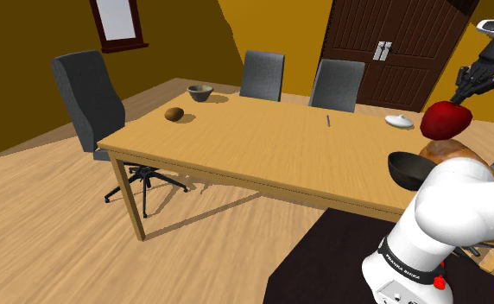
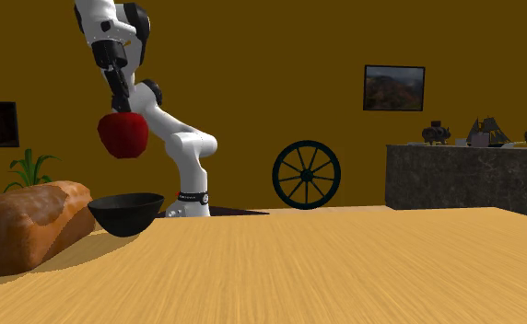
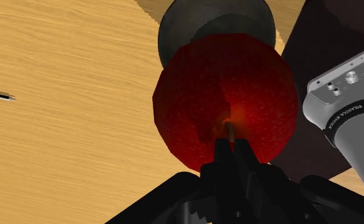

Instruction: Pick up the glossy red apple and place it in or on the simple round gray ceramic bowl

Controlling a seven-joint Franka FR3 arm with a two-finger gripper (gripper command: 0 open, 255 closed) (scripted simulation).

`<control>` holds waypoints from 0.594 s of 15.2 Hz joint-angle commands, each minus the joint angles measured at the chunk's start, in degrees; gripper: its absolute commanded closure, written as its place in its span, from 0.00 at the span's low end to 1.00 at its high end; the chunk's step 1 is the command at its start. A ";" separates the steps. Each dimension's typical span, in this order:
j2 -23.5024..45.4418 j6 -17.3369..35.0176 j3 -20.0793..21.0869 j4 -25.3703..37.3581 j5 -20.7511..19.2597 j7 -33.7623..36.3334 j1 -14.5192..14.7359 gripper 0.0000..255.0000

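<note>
My gripper (image 1: 461,97) is shut on the top of a glossy red apple (image 1: 446,121), its fingers pinched together at the stem hollow (image 3: 230,127). The apple (image 2: 123,136) hangs in the air, well above the table. Under it, slightly off to one side, a dark round bowl (image 1: 407,169) sits near the table's edge by my stand. In the wrist view that bowl's rim (image 3: 174,25) peeks out from behind the apple (image 3: 225,89). From the second exterior view the bowl (image 2: 125,214) stands a little below the apple.
A bread loaf (image 1: 454,153) lies right beside the dark bowl. A second, grey bowl (image 1: 200,91) and a brown lump (image 1: 174,114) sit at the table's far end. A white dish (image 1: 399,121) and a pen (image 1: 328,120) lie mid-table. Office chairs (image 1: 88,95) surround it.
</note>
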 commanded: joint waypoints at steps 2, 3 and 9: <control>-1.13 1.57 -0.79 -2.57 -0.94 0.09 -0.64 1.00; -1.48 2.09 -1.09 -3.39 -1.27 0.10 -0.85 1.00; -3.44 5.17 -3.12 -8.10 -3.37 0.14 -2.04 1.00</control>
